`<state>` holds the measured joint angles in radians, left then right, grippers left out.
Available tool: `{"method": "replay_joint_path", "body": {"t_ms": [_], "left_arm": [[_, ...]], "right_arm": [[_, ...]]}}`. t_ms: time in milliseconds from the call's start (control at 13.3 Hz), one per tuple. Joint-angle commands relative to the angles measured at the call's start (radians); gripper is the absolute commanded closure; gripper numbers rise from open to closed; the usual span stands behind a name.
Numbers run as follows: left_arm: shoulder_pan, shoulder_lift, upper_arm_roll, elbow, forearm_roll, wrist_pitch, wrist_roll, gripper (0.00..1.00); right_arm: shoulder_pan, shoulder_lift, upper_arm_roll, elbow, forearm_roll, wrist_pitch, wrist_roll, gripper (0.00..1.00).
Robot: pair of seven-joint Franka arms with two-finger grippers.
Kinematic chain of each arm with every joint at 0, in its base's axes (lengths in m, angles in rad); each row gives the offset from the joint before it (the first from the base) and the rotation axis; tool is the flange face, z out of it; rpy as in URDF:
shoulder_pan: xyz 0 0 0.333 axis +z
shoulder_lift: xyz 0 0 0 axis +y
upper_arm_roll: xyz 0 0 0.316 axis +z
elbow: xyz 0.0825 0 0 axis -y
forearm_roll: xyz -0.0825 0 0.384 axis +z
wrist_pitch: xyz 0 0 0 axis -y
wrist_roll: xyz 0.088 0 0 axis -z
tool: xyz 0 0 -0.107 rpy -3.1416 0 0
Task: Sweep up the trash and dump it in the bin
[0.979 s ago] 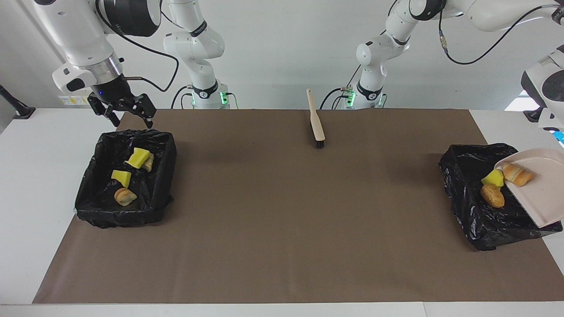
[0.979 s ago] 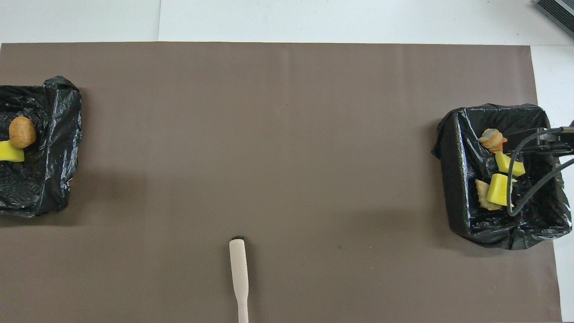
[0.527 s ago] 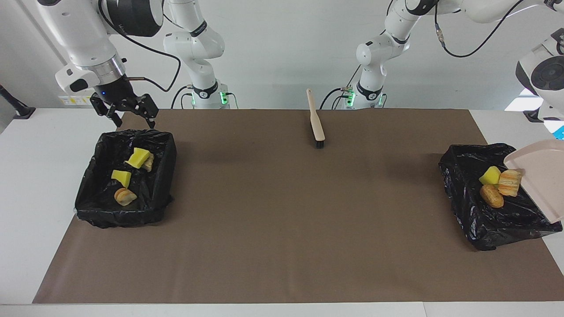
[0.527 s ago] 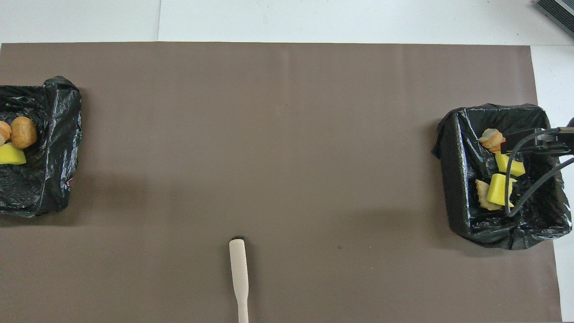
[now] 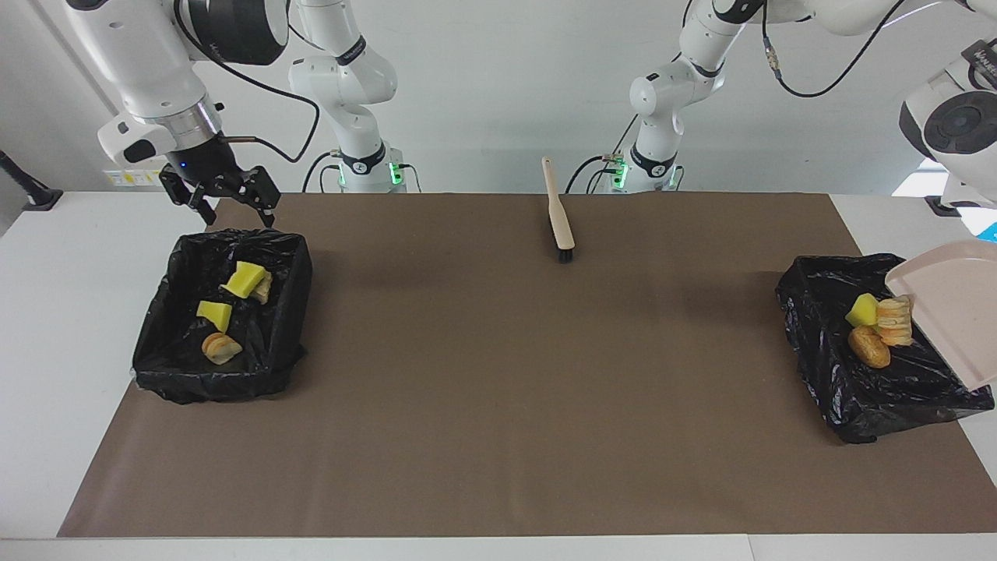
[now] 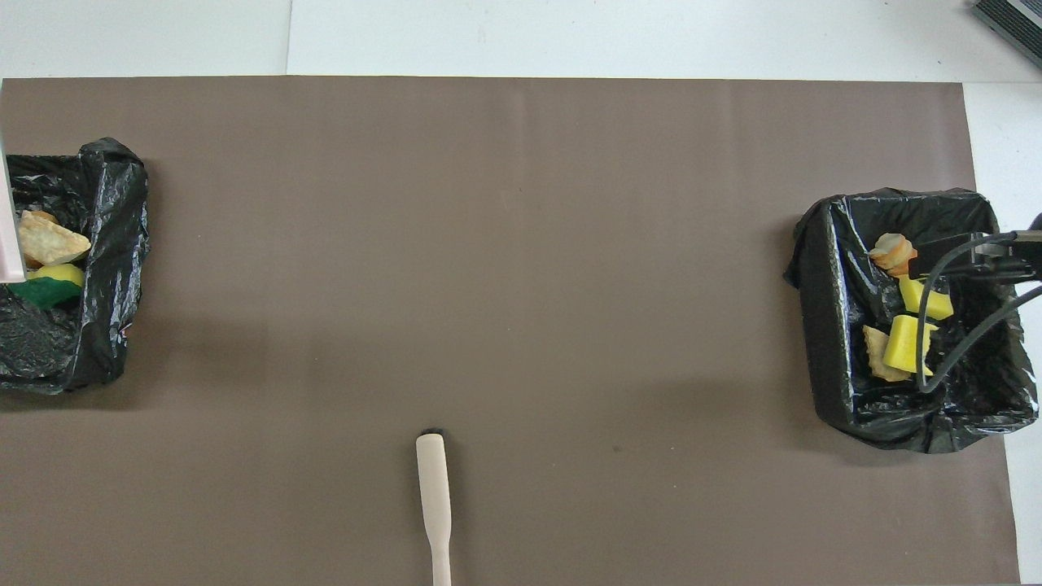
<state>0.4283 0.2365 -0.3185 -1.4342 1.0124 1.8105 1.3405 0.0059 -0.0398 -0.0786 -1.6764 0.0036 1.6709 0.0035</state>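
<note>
Over the bin (image 5: 826, 389), dustpan (image 5: 950, 312) tilts above trash (image 5: 871, 345)

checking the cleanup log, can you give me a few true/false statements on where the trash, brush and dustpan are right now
1. The brush lies on the mat, held by no gripper. True.
2. Trash scraps lie loose on the brown mat. False: all visible scraps are in the two bins.
3. The dustpan is tilted over the bin at the left arm's end. True.
4. The right gripper holds a sponge chunk. False: it is open, empty, above the other bin.
</note>
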Motion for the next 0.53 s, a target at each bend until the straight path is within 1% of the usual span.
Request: {"method": "replay_joint_path", "body": {"t_ms": [0, 75, 151, 226, 377, 452], "left_arm": [[0.024, -0.017, -0.004, 0.017, -0.06, -0.014, -0.041, 1.0], [0.029, -0.017, -0.001, 0.027, -0.104, -0.023, -0.043, 1.0], [0.035, -0.022, 0.006, 0.035, -0.177, -0.06, -0.053, 1.0], [0.036, -0.038, 0.006, 0.04, -0.266, -0.121, -0.14, 1.0], [0.029, -0.092, -0.005, 0.028, -0.358, -0.2, -0.371, 1.0], [0.014, -0.103, -0.005, 0.017, -0.397, -0.245, -0.462, 1.0]], "right_arm": [[-0.01, -0.012, 0.006, -0.012, 0.019, -0.005, -0.011, 0.0], [-0.01, -0.012, 0.006, -0.012, 0.019, -0.007, -0.011, 0.0], [-0.01, -0.012, 0.006, -0.012, 0.019, -0.007, -0.011, 0.0], [-0.01, -0.012, 0.006, -0.012, 0.019, -0.007, -0.011, 0.0], [-0.01, -0.012, 0.006, -0.012, 0.019, -0.005, -0.011, 0.0], [-0.01, -0.012, 0.006, -0.012, 0.019, -0.005, -0.011, 0.0]]}}
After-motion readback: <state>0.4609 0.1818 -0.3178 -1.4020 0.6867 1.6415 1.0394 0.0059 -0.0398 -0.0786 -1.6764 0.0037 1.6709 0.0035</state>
